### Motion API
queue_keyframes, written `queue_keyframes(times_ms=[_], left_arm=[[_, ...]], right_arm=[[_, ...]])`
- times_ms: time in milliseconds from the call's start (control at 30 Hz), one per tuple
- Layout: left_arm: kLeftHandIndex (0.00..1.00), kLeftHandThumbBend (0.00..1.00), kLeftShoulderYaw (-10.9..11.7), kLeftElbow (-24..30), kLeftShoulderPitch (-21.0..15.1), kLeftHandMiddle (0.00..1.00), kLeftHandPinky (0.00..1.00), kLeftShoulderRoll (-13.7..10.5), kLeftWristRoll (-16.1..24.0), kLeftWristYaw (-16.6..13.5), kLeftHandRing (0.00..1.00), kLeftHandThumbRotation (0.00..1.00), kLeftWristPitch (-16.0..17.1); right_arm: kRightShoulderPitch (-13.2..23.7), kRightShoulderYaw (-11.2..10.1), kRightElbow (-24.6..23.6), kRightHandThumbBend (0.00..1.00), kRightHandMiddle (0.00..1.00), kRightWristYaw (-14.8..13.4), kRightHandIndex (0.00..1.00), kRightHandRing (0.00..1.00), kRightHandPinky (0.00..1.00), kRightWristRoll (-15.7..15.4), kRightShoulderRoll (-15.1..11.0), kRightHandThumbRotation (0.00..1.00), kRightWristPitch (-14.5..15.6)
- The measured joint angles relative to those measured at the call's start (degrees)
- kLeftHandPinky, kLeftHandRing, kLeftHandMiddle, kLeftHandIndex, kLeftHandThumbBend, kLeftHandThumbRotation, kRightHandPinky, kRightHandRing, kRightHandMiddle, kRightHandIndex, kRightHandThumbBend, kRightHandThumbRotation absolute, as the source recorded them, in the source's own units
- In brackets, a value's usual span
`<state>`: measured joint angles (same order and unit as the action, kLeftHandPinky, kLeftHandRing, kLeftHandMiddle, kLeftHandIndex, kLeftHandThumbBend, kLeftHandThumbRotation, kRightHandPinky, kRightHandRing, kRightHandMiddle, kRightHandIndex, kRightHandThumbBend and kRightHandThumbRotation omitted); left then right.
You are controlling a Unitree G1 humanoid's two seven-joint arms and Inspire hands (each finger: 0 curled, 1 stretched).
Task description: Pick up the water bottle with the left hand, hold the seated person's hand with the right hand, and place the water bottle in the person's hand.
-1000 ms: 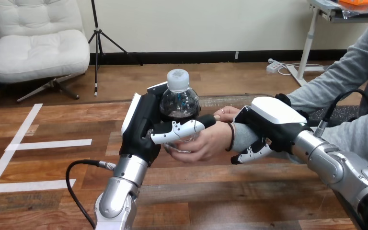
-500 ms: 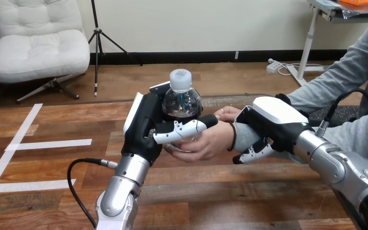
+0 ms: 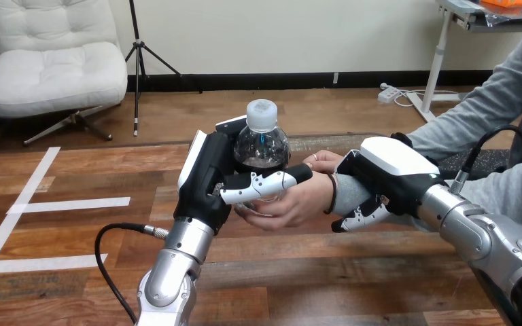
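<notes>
— We start on a wooden tabletop [image 3: 75, 231] with white tape strips [image 3: 75, 202] at its left. Both robot arms meet a person's hand over its middle.

— What are the fingers on the left doing?

— We see the left hand [image 3: 207, 178] clenched round the water bottle [image 3: 262, 146]. Its thumb [image 3: 265, 182] lies across the front of the bottle's lower body, and the other fingers wrap round the back. The bottle stands upright, clear of the tabletop, with its white cap [image 3: 262, 113] above the hand.

— Is the person touching it?

— Yes. The person's hand [image 3: 299, 200] comes in from the right and cups the bottle's base from below and from the side, with its fingertips just under the robot's thumb. So we have both that hand and the left hand on the bottle.

— And the right side?

— The right hand [image 3: 397, 163] is grasping the person's wrist [image 3: 348, 192]. Its white-shelled back lies on top, and its fingers [image 3: 357, 216] curl underneath the grey cuff.

— Further out?

— We follow the left forearm [image 3: 177, 265] down to the bottom edge. The right forearm [image 3: 476, 238] runs to the lower right corner, in front of the person's grey sleeve [image 3: 476, 112], which stretches in from the upper right.
</notes>
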<state>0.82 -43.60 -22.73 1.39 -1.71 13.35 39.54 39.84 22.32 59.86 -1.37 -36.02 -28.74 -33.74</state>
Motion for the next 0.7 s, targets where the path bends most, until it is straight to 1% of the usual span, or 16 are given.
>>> queue_keyframes(times_ms=[700], left_arm=[[0.39,0.76,-0.13,-3.33,-2.02,0.4,0.33,-0.5,2.42,-1.52,0.37,0.0,0.45]], right_arm=[[-0.08,0.0,0.0,0.67,0.26,0.02,0.27,0.2,0.15,0.0,-0.28,0.0,0.34]])
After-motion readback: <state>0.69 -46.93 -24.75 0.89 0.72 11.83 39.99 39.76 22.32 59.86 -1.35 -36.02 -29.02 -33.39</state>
